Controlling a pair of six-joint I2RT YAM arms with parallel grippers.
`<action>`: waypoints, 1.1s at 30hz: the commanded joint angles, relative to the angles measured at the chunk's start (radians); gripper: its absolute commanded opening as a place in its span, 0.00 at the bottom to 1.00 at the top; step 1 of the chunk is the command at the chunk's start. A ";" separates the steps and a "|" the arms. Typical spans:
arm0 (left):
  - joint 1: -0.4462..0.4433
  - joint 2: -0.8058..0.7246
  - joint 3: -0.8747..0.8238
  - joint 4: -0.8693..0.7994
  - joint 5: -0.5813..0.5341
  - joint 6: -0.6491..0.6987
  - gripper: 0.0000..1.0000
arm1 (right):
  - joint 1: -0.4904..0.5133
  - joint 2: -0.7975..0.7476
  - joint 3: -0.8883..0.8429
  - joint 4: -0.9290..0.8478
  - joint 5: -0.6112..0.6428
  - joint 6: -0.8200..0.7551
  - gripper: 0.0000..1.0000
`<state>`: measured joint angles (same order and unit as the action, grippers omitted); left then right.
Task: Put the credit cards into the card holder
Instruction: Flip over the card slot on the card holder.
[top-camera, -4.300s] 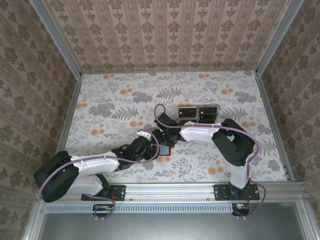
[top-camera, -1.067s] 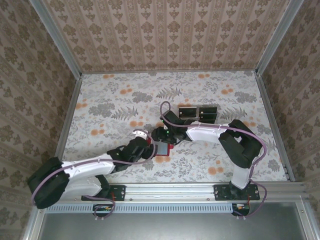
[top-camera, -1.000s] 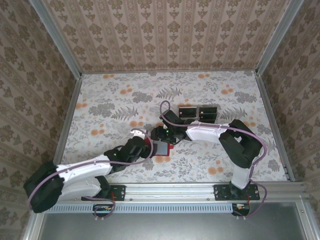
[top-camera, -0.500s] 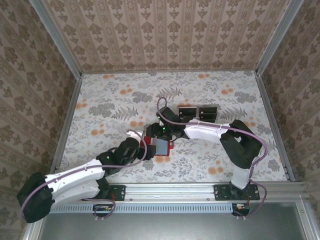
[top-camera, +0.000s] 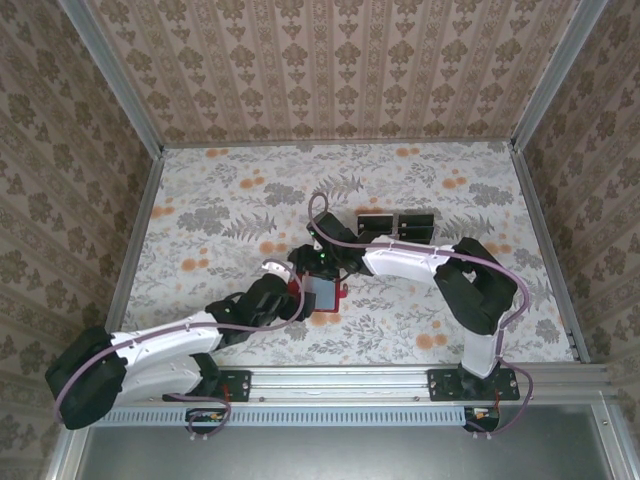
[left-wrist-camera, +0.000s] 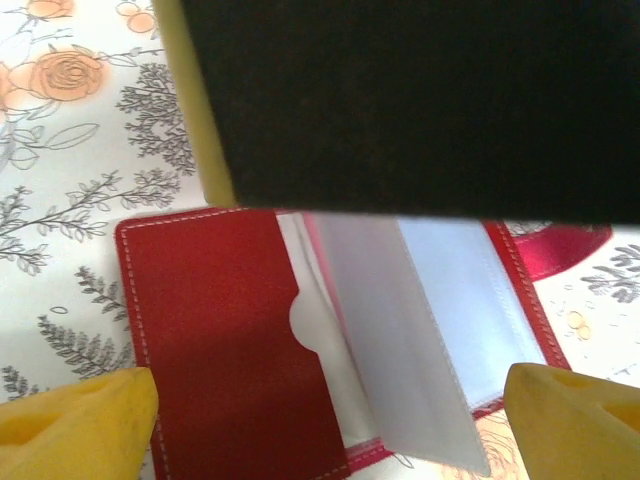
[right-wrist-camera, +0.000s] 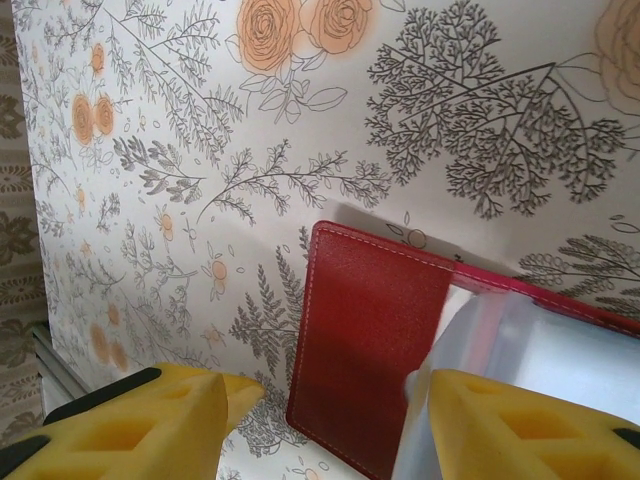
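Note:
The red card holder (top-camera: 325, 296) lies open on the flowered table, with both grippers over it. In the left wrist view its red pocket flap (left-wrist-camera: 220, 330) and clear sleeves (left-wrist-camera: 430, 330) lie between my left gripper's (left-wrist-camera: 325, 425) widely parted yellow fingertips (left-wrist-camera: 75, 425). My left gripper (top-camera: 296, 290) is open with nothing in it. My right gripper (right-wrist-camera: 340, 420) is open over the holder's red flap (right-wrist-camera: 370, 340). One of its fingers (right-wrist-camera: 520, 425) is above a clear sleeve and the other is beside the flap's edge. Two black credit cards (top-camera: 377, 225) (top-camera: 417, 224) lie farther back.
A dark, blurred body (left-wrist-camera: 420, 100), the right gripper from close up, crosses the top of the left wrist view just above the holder. Patterned walls and metal rails (top-camera: 135, 250) border the table. The flowered tabletop (top-camera: 220, 190) stretches to the left and back.
My right gripper has shifted a little to the left over the holder. My left arm has swung its elbow out and back, its gripper staying at the holder's left side.

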<state>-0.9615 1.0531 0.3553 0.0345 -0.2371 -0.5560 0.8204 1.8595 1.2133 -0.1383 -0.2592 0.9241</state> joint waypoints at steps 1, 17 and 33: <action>0.002 0.006 0.036 -0.097 -0.119 -0.053 0.90 | 0.009 0.032 0.041 -0.028 -0.025 0.016 0.56; 0.061 0.059 -0.042 -0.185 -0.200 -0.217 0.89 | -0.003 -0.048 0.040 -0.067 0.027 -0.047 0.56; 0.196 -0.045 0.124 -0.274 -0.070 -0.069 1.00 | -0.181 -0.281 0.031 -0.541 0.390 -0.838 0.54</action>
<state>-0.7986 1.0210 0.4355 -0.1989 -0.3645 -0.6773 0.6312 1.5837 1.2503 -0.5446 0.0029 0.3370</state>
